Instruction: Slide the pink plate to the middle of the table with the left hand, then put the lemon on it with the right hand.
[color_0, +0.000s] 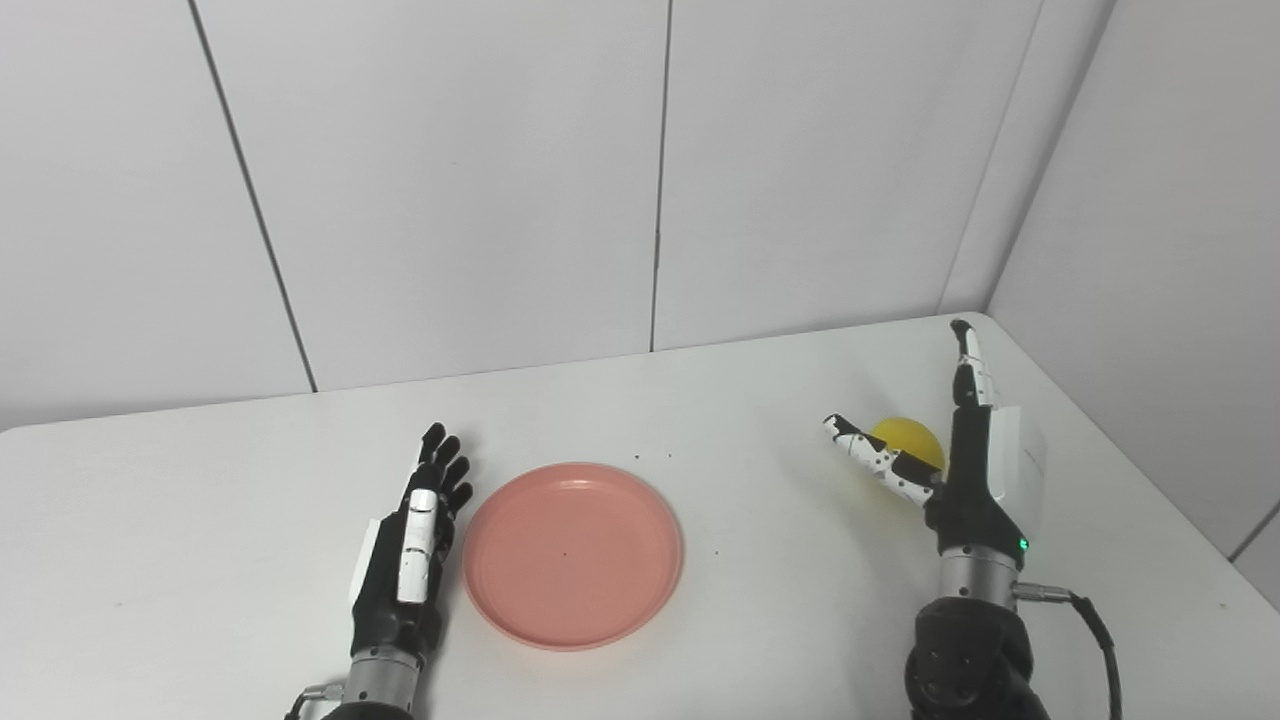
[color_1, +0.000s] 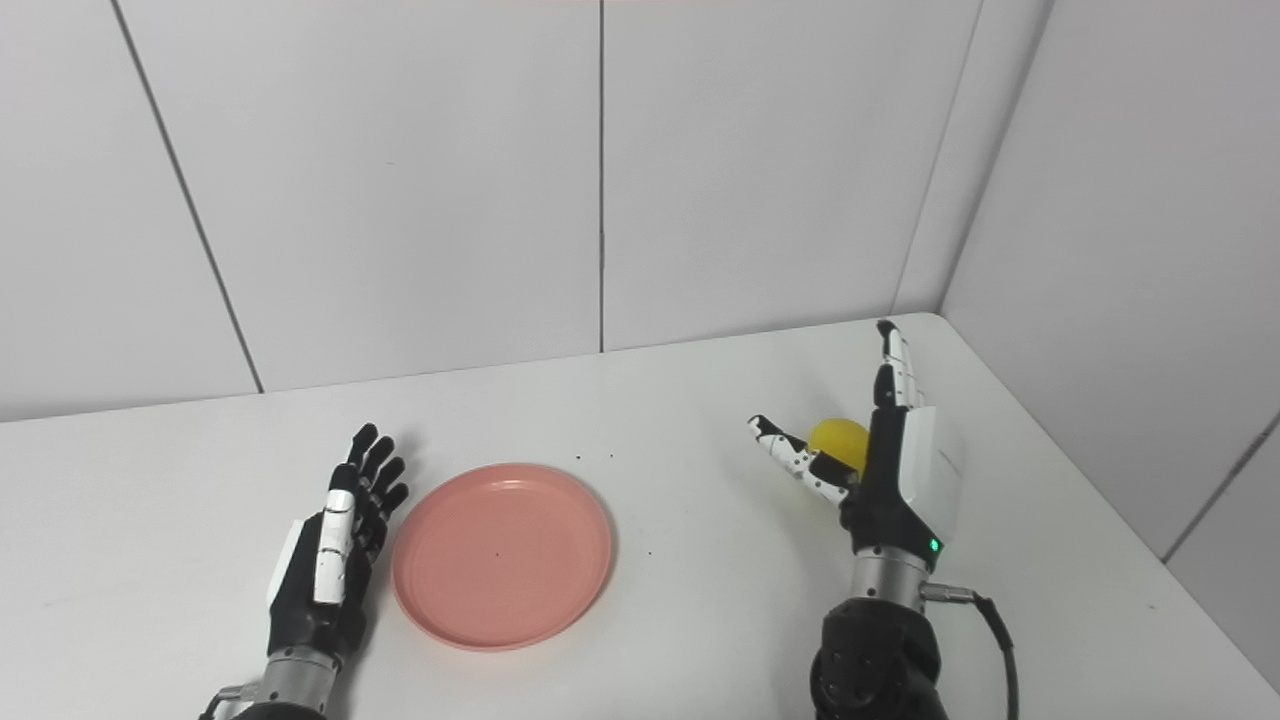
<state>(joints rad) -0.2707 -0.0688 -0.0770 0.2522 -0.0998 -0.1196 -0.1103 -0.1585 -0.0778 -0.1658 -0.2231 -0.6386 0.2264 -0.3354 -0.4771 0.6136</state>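
Observation:
The pink plate (color_0: 572, 553) lies flat on the white table, near the middle front. My left hand (color_0: 410, 545) is open with its fingers straight, set edge-on right beside the plate's left rim; I cannot tell whether it touches the rim. A yellow lemon (color_0: 908, 440) sits on the table at the right. My right hand (color_0: 955, 450) is open around it, thumb spread out in front of the lemon and fingers straight up behind it, not closed on it. The lemon is partly hidden by the thumb.
The white table (color_0: 200, 520) meets white wall panels at the back and on the right. Its right edge (color_0: 1150, 480) runs close to my right hand. A black cable (color_0: 1095, 625) hangs from the right wrist.

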